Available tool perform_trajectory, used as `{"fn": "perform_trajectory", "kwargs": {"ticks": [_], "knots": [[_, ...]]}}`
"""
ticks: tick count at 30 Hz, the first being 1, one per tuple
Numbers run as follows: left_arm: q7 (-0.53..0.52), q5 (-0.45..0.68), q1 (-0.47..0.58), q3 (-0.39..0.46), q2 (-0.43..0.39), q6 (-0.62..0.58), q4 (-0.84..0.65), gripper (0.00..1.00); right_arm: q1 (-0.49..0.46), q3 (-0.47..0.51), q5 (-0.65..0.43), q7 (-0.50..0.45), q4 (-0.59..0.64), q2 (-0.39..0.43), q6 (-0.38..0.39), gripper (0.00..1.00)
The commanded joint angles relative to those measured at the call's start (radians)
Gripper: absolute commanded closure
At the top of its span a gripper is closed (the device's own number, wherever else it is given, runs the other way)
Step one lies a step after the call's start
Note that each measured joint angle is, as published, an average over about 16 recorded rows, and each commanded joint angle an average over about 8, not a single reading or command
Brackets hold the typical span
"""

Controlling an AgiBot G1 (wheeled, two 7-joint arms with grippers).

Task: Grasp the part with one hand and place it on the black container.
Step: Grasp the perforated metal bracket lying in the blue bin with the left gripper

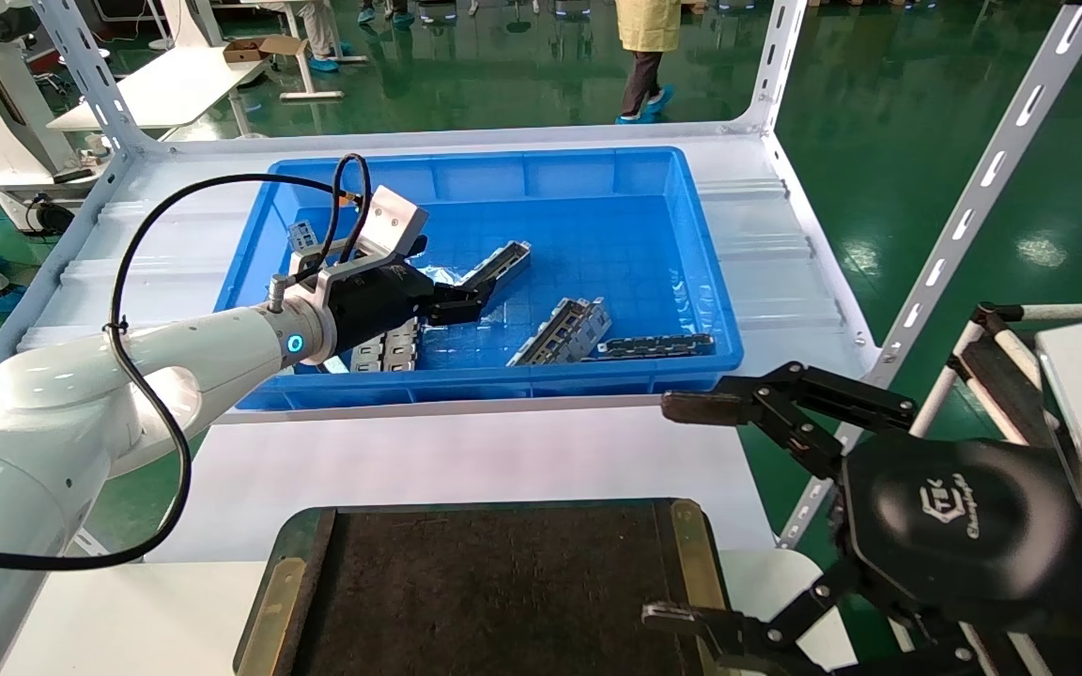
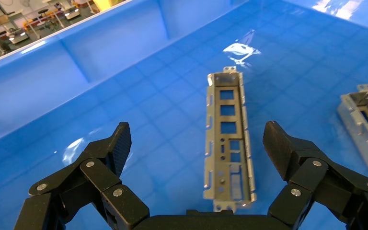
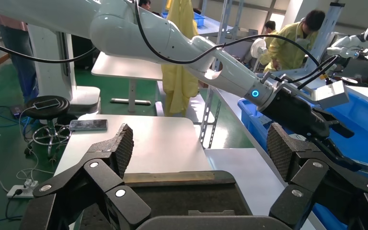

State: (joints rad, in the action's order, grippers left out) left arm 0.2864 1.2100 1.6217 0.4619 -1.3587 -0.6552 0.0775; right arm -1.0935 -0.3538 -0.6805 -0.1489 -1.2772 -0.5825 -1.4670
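Observation:
The part (image 1: 503,263), a slim grey metal channel bracket with rectangular openings, lies on the floor of the blue bin. In the left wrist view the part (image 2: 227,139) runs lengthwise away from the palm between my spread fingers, untouched. My left gripper (image 1: 468,302) is open and empty just above its near end; it also shows in the left wrist view (image 2: 199,136). The black container (image 1: 494,582), a flat dark tray with brass side strips, sits at the front of the table. My right gripper (image 1: 682,512) is open and empty at the tray's right edge.
The blue bin (image 1: 597,169) also holds another bracket (image 1: 562,330), a dark chain-like strip (image 1: 656,345) and flat slotted plates (image 1: 386,347). White slotted shelf posts (image 1: 973,197) stand at the table's corners. The right wrist view shows the tray (image 3: 172,191) and a white table beyond.

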Motion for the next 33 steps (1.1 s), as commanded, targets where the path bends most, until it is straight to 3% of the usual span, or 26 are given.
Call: {"fn": "perform_trajectory", "kwargs": {"ticks": [1, 2, 4, 33], "knots": [[-0.008, -0.005, -0.006, 0.001, -0.002, 0.007, 0.009, 0.85, 0.000, 0.000, 0.000, 0.000, 0.000, 0.000, 0.000, 0.95], [-0.012, -0.005, -0.009, 0.003, -0.002, 0.007, 0.013, 0.94, 0.000, 0.000, 0.000, 0.000, 0.000, 0.000, 0.000, 1.00], [-0.021, -0.006, -0.014, 0.009, -0.002, 0.009, 0.020, 1.00, 0.000, 0.000, 0.000, 0.000, 0.000, 0.000, 0.000, 1.00], [-0.113, -0.058, -0.058, 0.103, -0.003, 0.045, 0.074, 1.00, 0.000, -0.001, 0.000, 0.000, 0.000, 0.000, 0.000, 1.00]]}}
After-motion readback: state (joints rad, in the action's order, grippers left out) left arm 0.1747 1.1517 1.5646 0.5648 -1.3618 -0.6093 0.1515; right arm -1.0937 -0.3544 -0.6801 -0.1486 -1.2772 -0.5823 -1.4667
